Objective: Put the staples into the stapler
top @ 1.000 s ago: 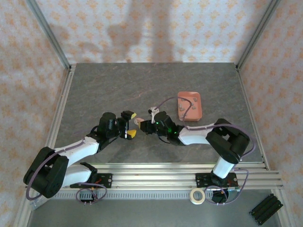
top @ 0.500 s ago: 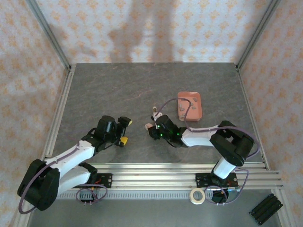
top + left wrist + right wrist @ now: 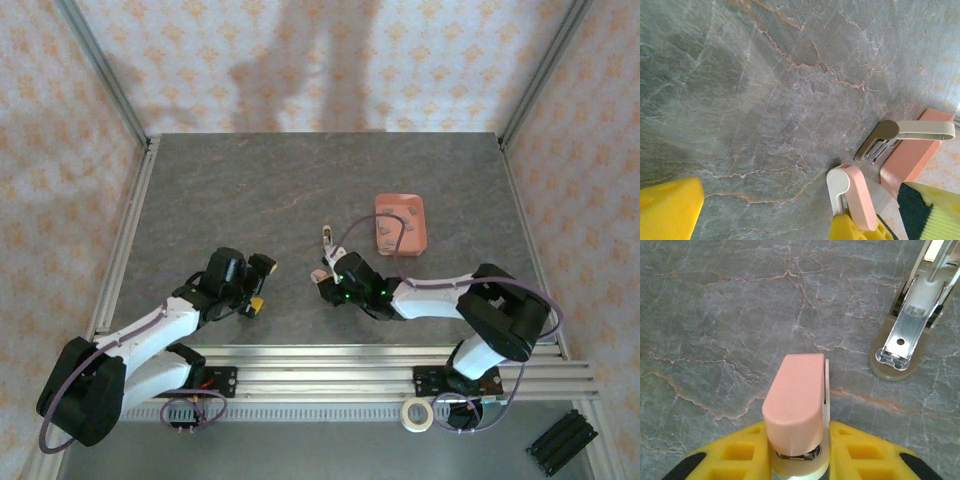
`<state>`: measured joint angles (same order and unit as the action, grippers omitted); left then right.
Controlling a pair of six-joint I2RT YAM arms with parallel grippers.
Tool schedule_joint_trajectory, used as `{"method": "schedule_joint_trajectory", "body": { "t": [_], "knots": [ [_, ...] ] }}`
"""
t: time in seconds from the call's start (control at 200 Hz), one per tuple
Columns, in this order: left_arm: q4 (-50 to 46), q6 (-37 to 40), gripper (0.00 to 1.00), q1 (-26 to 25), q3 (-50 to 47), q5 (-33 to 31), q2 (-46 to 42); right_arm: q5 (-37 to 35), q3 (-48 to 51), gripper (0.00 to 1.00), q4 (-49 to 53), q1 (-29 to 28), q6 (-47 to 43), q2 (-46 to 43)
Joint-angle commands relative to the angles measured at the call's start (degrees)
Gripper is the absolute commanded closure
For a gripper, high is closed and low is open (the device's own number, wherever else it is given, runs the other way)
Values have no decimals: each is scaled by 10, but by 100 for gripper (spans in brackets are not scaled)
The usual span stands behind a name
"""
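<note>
**Right gripper** (image 3: pixel 796 442): the jaws are closed on the stapler (image 3: pixel 795 400). The yellow pads (image 3: pixel 735 452) bear on both flanks of its front end. The pink body projects straight forward from the jaws, with its long axis in line with the fingers. It cannot be told whether the rear end rests on the table (image 3: pixel 715 315).

**Ahead of the jaws:** the metal channel part (image 3: pixel 907 327) lies forward and to the right of the pink rear end, apart from it. Its channel side faces up, and its long axis runs diagonally away to the right. It is not joined to the pink body.

**Left gripper** (image 3: pixel 255 284): the jaws are wide apart and empty. They face the stapler's rear end across a gap of bare table.

**Staples** (image 3: pixel 392 228): small grey strips lie in the tray (image 3: pixel 423 228), farther back and to the right of the right gripper. They sit behind its wrist, not in front of its jaws, and are too small to count.

**Assessment:** a strip will have to be laid parallel to the channel's long axis. The right arm is nearer the tray but occupied. The left arm is free but farther away, with the stapler between it and the tray.
</note>
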<state>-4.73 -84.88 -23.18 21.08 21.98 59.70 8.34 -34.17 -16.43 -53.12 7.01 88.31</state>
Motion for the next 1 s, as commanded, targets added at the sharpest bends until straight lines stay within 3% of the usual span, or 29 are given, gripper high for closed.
{"method": "schedule_joint_trajectory", "body": {
  "t": [0.0, 0.255, 0.365, 0.676, 0.826, 0.991],
  "knots": [
    [0, 16, 0, -2, 6, -8, -10, -7, 19, 71, 26, -7, -1, -16],
    [-12, 30, 0, -2, 6, -10, -12, -8, 20, 63, 57, -15, 4, -27],
    [-21, 38, 0, -1, 6, -12, -13, -5, 16, 55, 77, -15, 10, -40],
    [-90, 118, 1, -2, 33, -35, -17, -12, -16, 38, 204, -12, 39, -161],
    [-92, 134, 1, -2, 35, -36, -6, -7, -51, 35, 299, 24, 125, -178],
    [-69, 132, 1, -1, 28, -30, 14, 39, -63, 32, 295, 51, 196, -167]
  ]
}}
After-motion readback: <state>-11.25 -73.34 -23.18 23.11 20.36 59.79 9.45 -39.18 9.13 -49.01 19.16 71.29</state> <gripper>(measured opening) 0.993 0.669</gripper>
